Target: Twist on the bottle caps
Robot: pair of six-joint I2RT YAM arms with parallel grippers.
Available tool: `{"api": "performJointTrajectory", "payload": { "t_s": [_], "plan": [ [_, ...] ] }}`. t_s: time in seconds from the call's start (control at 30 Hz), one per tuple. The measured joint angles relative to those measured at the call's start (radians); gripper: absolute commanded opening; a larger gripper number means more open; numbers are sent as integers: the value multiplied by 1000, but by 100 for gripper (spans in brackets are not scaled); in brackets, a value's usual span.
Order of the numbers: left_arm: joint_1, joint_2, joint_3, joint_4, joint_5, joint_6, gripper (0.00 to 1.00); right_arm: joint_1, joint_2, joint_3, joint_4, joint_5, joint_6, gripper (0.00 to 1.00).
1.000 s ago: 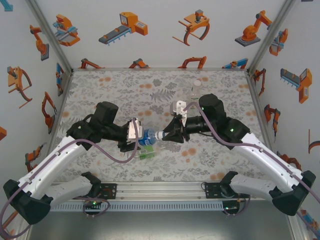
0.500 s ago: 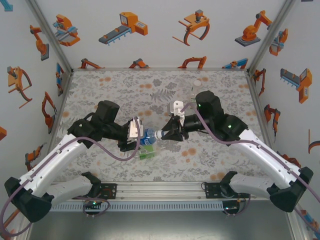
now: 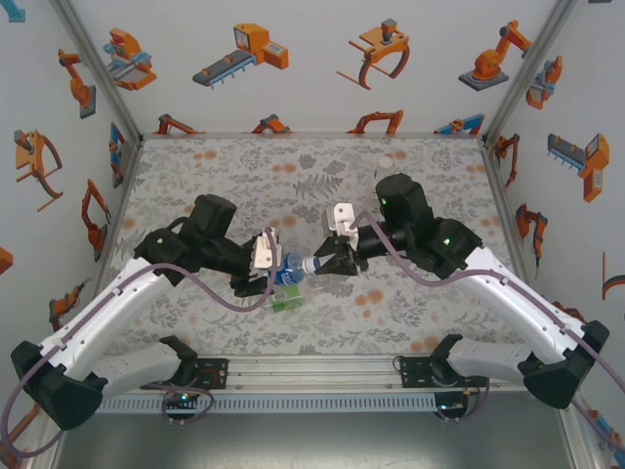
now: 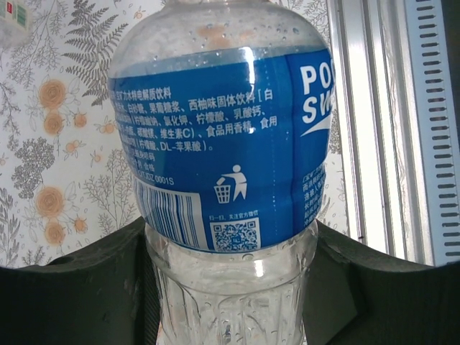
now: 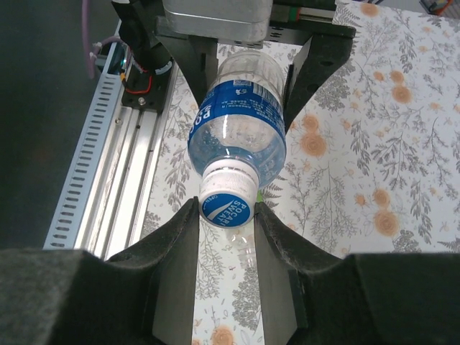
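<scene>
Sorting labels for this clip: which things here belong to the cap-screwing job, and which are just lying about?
Job: blue-labelled clear plastic bottle in left pincer; small white round plastic cap in right pincer; green-labelled plastic bottle lying nearby.
Lying about: floral table cover; grey metal rail.

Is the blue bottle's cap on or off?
On: the white cap sits on the bottle's neck, pinched by the right tool. Tightness: cannot tell.
</scene>
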Motion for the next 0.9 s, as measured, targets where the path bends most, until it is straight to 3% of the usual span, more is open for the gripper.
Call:
{"api": "performJointTrajectory", "payload": {
  "t_s": [0.17,0.33,0.43,0.6,0.77,0.9],
  "plan": [
    [0,16,0,-10,5,8,0,3,-3,-14,17,2,26,0],
    [-4,21,-2,-28,-29,20,0,3,-47,-132,159,43,251,0],
    [-5,14,-24,-13,-58,26,0,3,-76,-218,265,103,476,0],
    [-5,-6,-83,41,-112,27,0,3,-113,-385,474,231,977,0],
    [-5,-11,-132,113,-147,26,0,3,-119,-446,511,356,1449,3],
    [-5,-14,-155,164,-166,26,0,10,-119,-447,451,441,1758,19]
  ]
}}
